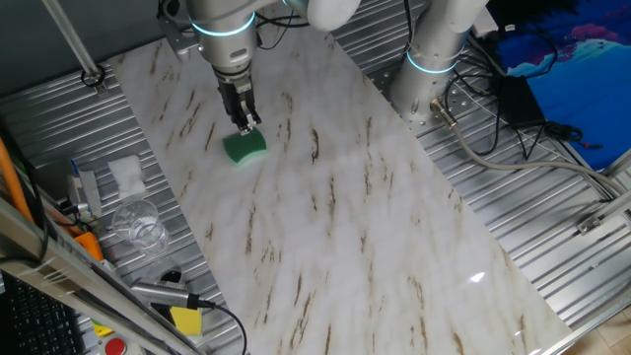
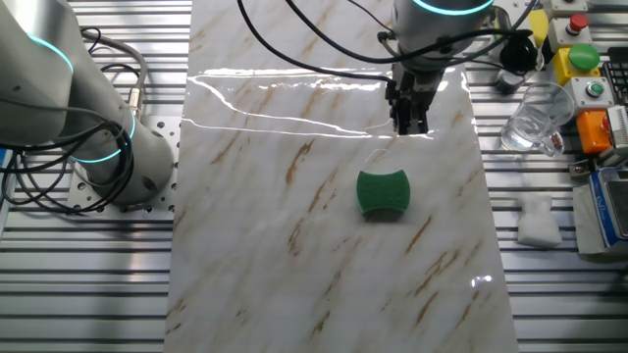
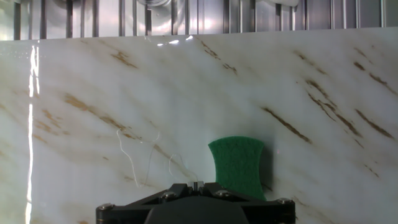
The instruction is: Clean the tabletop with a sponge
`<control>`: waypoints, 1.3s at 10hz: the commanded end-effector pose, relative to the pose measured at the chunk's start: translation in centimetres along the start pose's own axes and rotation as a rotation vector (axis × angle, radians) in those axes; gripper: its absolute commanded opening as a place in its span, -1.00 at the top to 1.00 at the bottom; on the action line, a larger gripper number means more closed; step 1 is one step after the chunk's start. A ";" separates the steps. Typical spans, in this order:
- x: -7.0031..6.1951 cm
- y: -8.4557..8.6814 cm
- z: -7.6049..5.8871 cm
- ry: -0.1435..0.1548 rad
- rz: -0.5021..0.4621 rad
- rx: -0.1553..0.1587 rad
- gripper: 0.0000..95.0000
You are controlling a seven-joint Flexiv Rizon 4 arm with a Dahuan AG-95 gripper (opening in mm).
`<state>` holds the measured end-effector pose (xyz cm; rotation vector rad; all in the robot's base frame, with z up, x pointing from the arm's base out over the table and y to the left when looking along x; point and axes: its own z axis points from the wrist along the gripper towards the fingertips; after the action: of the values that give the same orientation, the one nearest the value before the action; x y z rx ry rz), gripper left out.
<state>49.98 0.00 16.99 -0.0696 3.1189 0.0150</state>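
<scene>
I see the sponge [image 2: 382, 193] flat on the tabletop [image 2: 294, 245], lying free just beside my gripper [image 2: 409, 126]; fingers look closed and empty; no readable writing anywhere

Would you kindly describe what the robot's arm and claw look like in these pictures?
The arm has smooth white and light grey cylindrical segments, with a glowing cyan ring around the wrist joint. Black cables loop along it. The claw is small and dark, black metal with two narrow fingers; from the hand view its base shows as a black body with silver screws.
</scene>
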 end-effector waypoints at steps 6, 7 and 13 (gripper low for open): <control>-0.2 -0.6 1.4 -0.004 -0.174 0.010 1.00; -0.5 -1.1 2.1 -0.010 -0.220 0.010 1.00; -2.5 -4.4 2.9 -0.014 -0.397 0.011 1.00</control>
<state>52.49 -3.90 14.09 -0.6436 3.0361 -0.0067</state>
